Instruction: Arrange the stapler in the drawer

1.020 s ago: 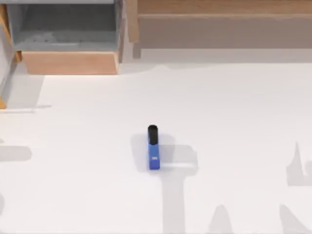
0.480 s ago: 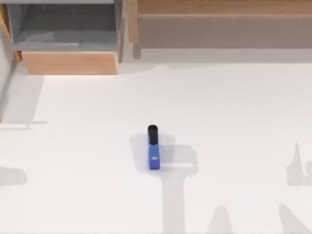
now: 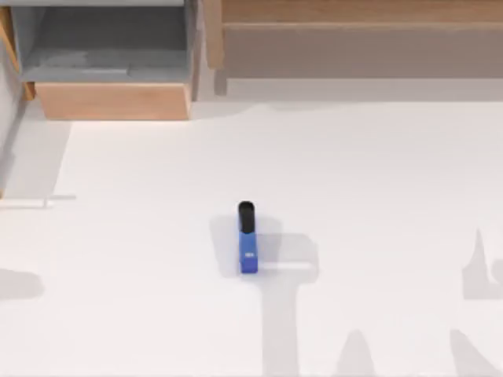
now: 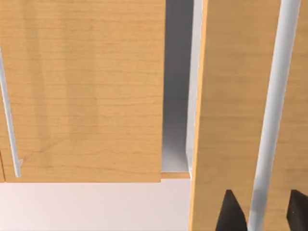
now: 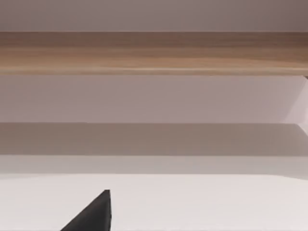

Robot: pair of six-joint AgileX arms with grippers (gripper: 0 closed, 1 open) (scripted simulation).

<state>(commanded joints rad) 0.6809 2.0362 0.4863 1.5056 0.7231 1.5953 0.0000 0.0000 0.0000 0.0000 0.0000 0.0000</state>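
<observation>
Reaching is the step we judge to be in hand: the stapler (image 3: 247, 239) lies untouched on the white table (image 3: 377, 196), well apart from the drawer (image 3: 110, 71), and neither arm has taken hold of it. Taking the drawer as our landmark, the stapler sits on the near side of it and off to its right, out in the open middle of the table with nothing close beside it. The drawer stands pulled out, its light wooden front panel (image 3: 112, 100) facing the stapler and its grey floor open from above; to the drawer's right runs a long wood-and-grey shelf unit (image 3: 354, 39). Our left gripper (image 4: 259, 214) hangs close to a wooden face with a pale vertical bar (image 4: 270, 115) running between its two dark fingertips (image 4: 230, 211); they stand spread to either side of the bar and we cannot tell whether they press on it. Of our right gripper, one dark fingertip (image 5: 94, 214) is in sight over the table, facing the shelf unit, so we cannot tell its state. Next, we judge, a gripper must come over the stapler and align across its narrow width. It is a small slim blue bar with a black rounded end pointing toward the drawer's side and a tiny white mark near the other end.
</observation>
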